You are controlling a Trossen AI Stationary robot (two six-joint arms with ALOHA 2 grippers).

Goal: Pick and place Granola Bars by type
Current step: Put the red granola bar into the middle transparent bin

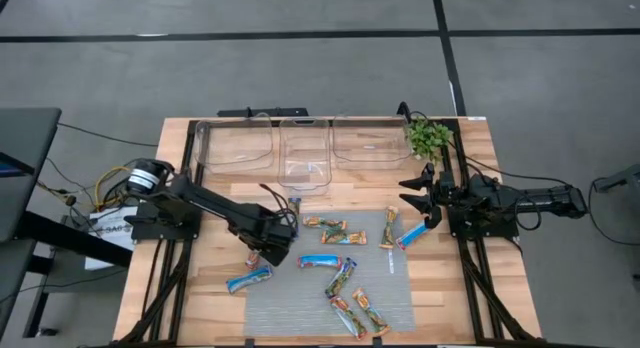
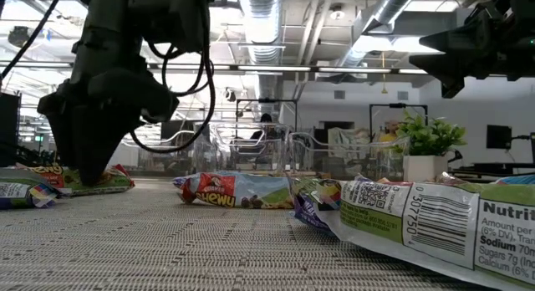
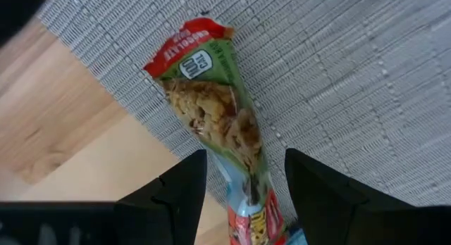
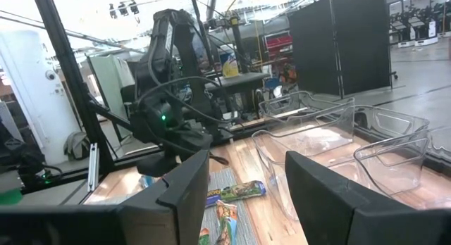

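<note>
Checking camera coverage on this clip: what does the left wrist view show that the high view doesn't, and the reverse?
Only the left wrist view shows the green granola bar lying between the left pincer's open fingers, at the grey mat's edge. Only the high view shows the clear bins, the plant, the blue bars and the right pincer waiting open. Both show the mat and wooden table.
</note>
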